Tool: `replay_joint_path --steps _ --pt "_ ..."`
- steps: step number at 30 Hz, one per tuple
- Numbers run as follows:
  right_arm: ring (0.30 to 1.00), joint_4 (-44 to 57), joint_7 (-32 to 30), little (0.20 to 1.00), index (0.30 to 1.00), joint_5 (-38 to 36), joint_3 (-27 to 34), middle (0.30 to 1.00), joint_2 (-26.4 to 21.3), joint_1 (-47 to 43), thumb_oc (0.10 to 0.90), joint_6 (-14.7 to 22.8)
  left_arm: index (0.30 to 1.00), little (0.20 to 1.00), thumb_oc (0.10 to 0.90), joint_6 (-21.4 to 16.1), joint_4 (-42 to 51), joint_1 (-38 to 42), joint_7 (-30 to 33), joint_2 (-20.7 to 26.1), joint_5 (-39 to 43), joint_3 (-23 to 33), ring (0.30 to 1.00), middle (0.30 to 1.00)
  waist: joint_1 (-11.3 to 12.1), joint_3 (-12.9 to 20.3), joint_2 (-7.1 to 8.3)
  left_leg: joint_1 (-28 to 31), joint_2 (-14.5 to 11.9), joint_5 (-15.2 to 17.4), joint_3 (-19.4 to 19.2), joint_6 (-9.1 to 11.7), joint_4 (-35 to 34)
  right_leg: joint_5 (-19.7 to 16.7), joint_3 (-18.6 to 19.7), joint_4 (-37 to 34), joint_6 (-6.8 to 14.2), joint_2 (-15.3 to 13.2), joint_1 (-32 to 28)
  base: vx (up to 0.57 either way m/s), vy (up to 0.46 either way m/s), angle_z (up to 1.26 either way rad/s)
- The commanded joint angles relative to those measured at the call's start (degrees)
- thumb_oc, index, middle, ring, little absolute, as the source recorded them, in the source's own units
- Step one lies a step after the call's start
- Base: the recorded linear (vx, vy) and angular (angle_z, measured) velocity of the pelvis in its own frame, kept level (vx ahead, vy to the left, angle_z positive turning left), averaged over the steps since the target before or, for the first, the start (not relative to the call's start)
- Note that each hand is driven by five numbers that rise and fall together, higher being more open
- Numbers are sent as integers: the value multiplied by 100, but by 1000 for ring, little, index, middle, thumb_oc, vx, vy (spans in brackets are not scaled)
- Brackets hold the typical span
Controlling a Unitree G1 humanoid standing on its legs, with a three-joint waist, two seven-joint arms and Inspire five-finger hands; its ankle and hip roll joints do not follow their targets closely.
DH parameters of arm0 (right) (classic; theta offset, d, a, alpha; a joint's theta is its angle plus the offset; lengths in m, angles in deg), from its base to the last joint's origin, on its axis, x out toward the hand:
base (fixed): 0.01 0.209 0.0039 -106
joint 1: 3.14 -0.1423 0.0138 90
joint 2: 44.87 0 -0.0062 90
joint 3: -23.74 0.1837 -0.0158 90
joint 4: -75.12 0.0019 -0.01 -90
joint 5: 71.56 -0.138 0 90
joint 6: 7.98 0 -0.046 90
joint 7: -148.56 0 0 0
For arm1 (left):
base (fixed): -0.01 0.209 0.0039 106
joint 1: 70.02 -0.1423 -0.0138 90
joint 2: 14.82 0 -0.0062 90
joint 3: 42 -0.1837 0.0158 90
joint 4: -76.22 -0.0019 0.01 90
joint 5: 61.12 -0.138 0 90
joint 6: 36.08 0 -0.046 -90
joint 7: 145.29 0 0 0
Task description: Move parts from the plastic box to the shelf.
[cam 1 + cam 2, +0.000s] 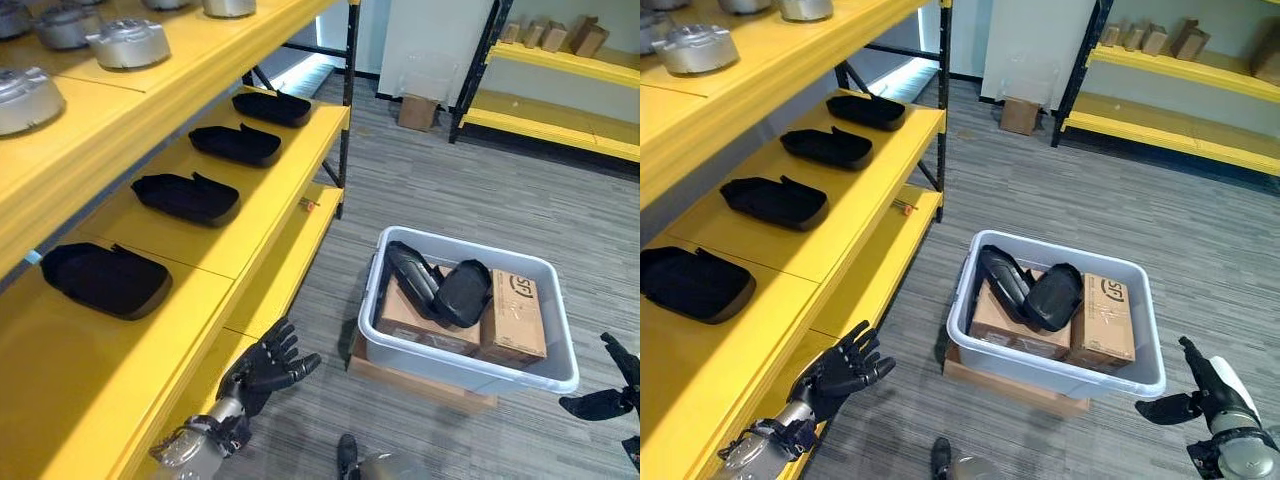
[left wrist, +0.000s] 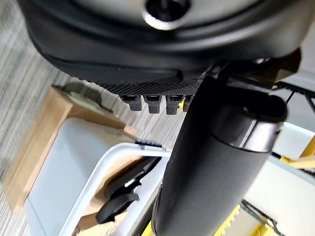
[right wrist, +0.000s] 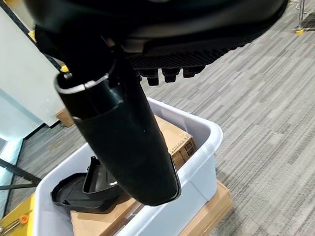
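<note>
Both hands empty, fingers spread — left hand (image 1: 268,368) by the yellow steel shelf (image 1: 262,190), right hand (image 1: 1200,395) beside the pale-grey plastic box (image 1: 1052,376) — so reaching for the two overlapping black moulded parts (image 1: 1032,288) risks snagging both together.

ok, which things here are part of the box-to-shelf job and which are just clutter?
Job:
- plastic box on the floor
- two black parts in it, lying on cardboard boxes
- yellow shelf, four black parts already in a row
- left hand, right hand, both open and empty

Clutter:
- silver metal parts on the upper shelf
- cardboard box by the wall
- far shelf with boxes
</note>
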State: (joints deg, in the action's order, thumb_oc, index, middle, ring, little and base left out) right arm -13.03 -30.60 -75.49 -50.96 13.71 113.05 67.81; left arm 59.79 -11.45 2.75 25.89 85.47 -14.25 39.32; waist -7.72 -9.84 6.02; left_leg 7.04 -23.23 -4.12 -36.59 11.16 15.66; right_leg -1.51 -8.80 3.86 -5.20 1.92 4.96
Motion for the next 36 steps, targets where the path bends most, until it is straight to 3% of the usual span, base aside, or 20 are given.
replay_joint_path --steps 1,3,4,6,7,10,12,13,14,15,19,28,32,36 --pt "1000 151 -242 1000 1000 369 289 1000 -446 -490 900 575 1000 1000 900 -664 598 7 52 56 78 217 1000 1000 222 164 6 -821 495 -864 1111 -104 -776 424 -546 -258 507 -278 -874 27 5 -73" --pt "1000 68 -167 1000 1000 503 167 1000 -402 -734 900 620 1000 1000 900 -573 635 2 111 -6 9 273 1000 1000 329 183 21 -874 1090 -265 1623 -432 -746 295 -253 -375 570 -315 -872 6 -1 -89" --pt "1000 53 -138 1000 1000 543 151 1000 -373 -793 900 615 1000 1000 900 -517 639 0 100 -30 -13 306 1000 1000 357 179 19 -916 1231 -243 1599 -572 -805 184 -243 -400 558 -322 -814 -18 -10 -93" --pt "1000 55 -76 1000 1000 660 135 1000 -267 -824 900 615 1000 1000 900 -417 613 -23 -8 -66 -54 357 1000 1000 366 217 -16 -886 1471 -64 1546 -654 -1057 150 -215 -459 625 -318 -828 45 1 -57" --pt "1000 114 -103 1000 1000 773 137 1000 -127 -779 900 592 1000 1000 900 -381 577 -58 -185 -72 -126 390 1000 1000 365 239 -62 -958 1567 -136 1412 -646 -1284 143 -231 -504 669 -293 -870 88 10 -27" --pt "1000 194 -179 1000 1000 831 148 1000 -25 -736 900 519 1000 1000 900 -380 521 -72 -381 -52 -150 385 1000 1000 382 237 -97 -1206 1559 -303 1395 -519 -1391 243 -189 -536 707 -268 -1007 121 9 -60" --pt "1000 230 -224 1000 1000 758 142 1000 17 -743 900 516 1000 1000 900 -406 520 -82 -434 -49 -153 398 1000 1000 420 210 -116 -1373 1513 -536 1429 -454 -1497 272 -166 -522 702 -236 -1057 93 23 5" --pt "1000 241 -229 1000 1000 635 120 1000 24 -779 900 566 1000 1000 900 -425 525 -86 -455 -40 -134 416 1000 1000 490 154 -145 -1535 1420 -832 1483 -465 -1522 249 -154 -452 640 -183 -1046 112 48 5" --pt "1000 246 -203 1000 1000 614 110 1000 19 -795 900 586 1000 1000 900 -424 532 -96 -447 -34 -116 422 1000 1000 499 169 -135 -1494 1472 -721 1615 -408 -1581 340 -92 -429 666 -201 -1103 80 73 -32" --pt "1000 269 -157 1000 1000 595 107 1000 8 -823 900 610 1000 1000 900 -436 531 -113 -483 -30 -137 442 1000 1000 542 132 -151 -1544 1424 -829 1571 -482 -1602 307 -97 -376 619 -170 -1078 220 118 -61" --pt "1000 486 79 1000 1000 618 259 1000 18 -570 900 711 1000 1000 900 -463 541 -155 -544 -40 -90 492 1000 1000 464 127 -106 -1386 1468 -700 1568 -472 -1616 430 -53 -289 641 -229 -1186 163 109 -40" --pt "1000 618 97 1000 1000 531 219 1000 186 -326 900 1089 1000 1000 900 -354 394 -232 -684 -63 -297 554 1000 1000 511 226 4 -926 1850 -278 1531 -765 -1931 392 -133 -414 789 -298 -1240 127 93 -9" --pt "1000 757 96 1000 1000 489 259 1000 249 -267 900 1138 1000 1000 900 -324 443 -258 -655 -48 -306 600 1000 1000 556 270 1 -902 1893 -322 1507 -858 -2018 219 -227 -474 816 -306 -1137 101 75 9" --pt "1000 805 -151 1000 1000 705 245 1000 296 -284 900 1239 1000 1000 900 -245 457 -298 -709 -8 -353 681 1000 1000 624 308 -9 -915 1953 -248 1544 -938 -2023 328 -284 -281 838 -323 -1072 101 67 12"
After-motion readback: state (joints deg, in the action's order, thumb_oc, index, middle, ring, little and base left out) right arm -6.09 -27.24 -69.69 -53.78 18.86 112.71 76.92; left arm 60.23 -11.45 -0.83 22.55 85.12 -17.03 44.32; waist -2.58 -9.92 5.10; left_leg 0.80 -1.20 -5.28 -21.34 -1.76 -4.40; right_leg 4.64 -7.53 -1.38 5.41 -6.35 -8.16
